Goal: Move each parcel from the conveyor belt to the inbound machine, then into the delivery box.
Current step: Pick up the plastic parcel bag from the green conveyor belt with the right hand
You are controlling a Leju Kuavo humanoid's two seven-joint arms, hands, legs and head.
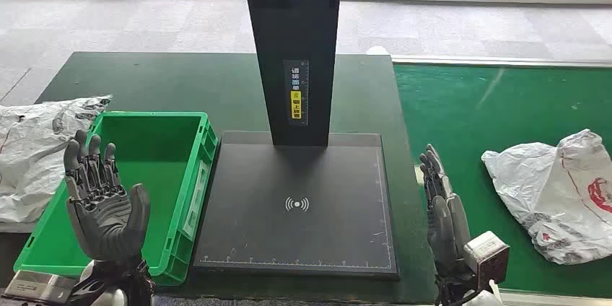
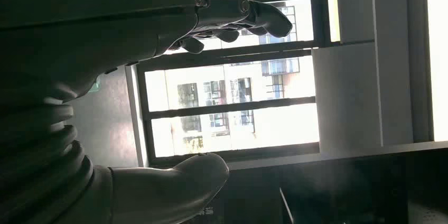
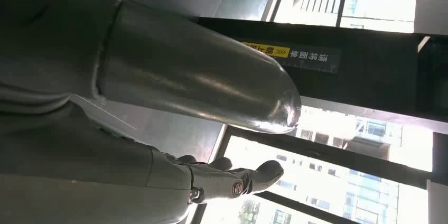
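i'm looking down from the head camera at the flat black inbound machine platform (image 1: 296, 205), with its white wireless symbol and its tall black post (image 1: 294, 39) carrying a small yellow-and-blue label. nothing lies on the platform. the left hand (image 1: 101, 201) is raised palm-up over the near end of the green plastic delivery box (image 1: 155, 151), fingers spread and upright, thumb out to the side, holding nothing. the left wrist view agrees: thumb and dark fingers well apart against bright windows. the right hand (image 1: 442, 212) stands edge-on just beside the platform's right side, fingers straight and close together, pointing away from me, nothing in them. in the right wrist view i see the thumb and fingers apart. the white crumpled plastic parcel bag with red print (image 1: 559, 194) lies on the green conveyor belt (image 1: 469, 115), well apart from the right hand. a second white crumpled plastic bag (image 1: 32, 147) lies left of the box.
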